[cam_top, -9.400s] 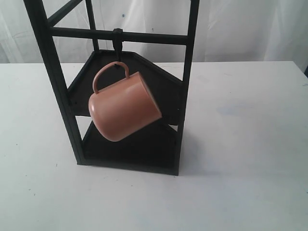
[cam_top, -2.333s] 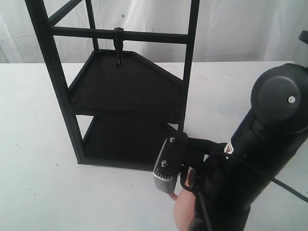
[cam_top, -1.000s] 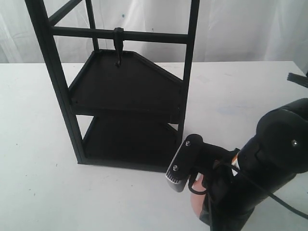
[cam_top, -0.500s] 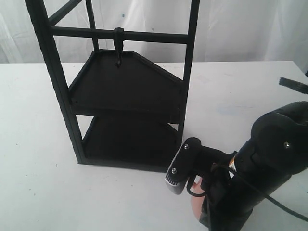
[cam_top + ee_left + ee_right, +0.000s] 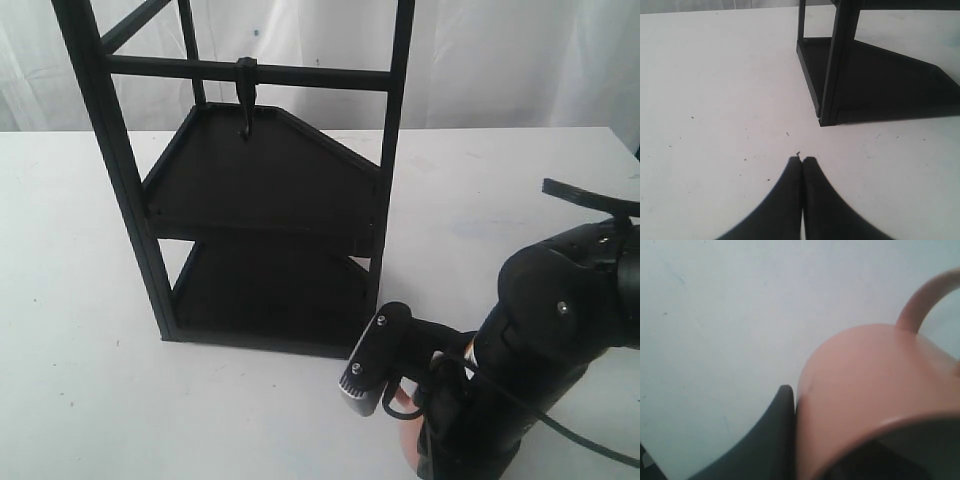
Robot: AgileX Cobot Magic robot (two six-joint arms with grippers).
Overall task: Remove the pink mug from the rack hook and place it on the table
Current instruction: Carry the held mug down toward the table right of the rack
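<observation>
The pink mug point(image 5: 870, 390) is off the rack hook point(image 5: 244, 100), which hangs bare from the black crossbar. My right gripper point(image 5: 807, 407) is shut on the mug's wall: one dark finger point(image 5: 776, 437) presses its outside, and the other is hidden in the dark inside. In the exterior view only a pink sliver of the mug point(image 5: 408, 452) shows under the right arm, low over the table point(image 5: 80, 400) near its front edge. Whether it touches the table I cannot tell. My left gripper point(image 5: 802, 159) is shut on nothing, a hand's width above the table.
The tall black two-shelf rack point(image 5: 270, 190) stands at centre left, its front right post point(image 5: 385, 200) close to the right arm. In the left wrist view a rack corner post point(image 5: 832, 90) stands just ahead of the fingers. A white curtain hangs behind.
The mug hung on the hook at first; now the hook is bare. Over the last second the right arm has sunk lower and folded down, carrying the mug towards the table.
</observation>
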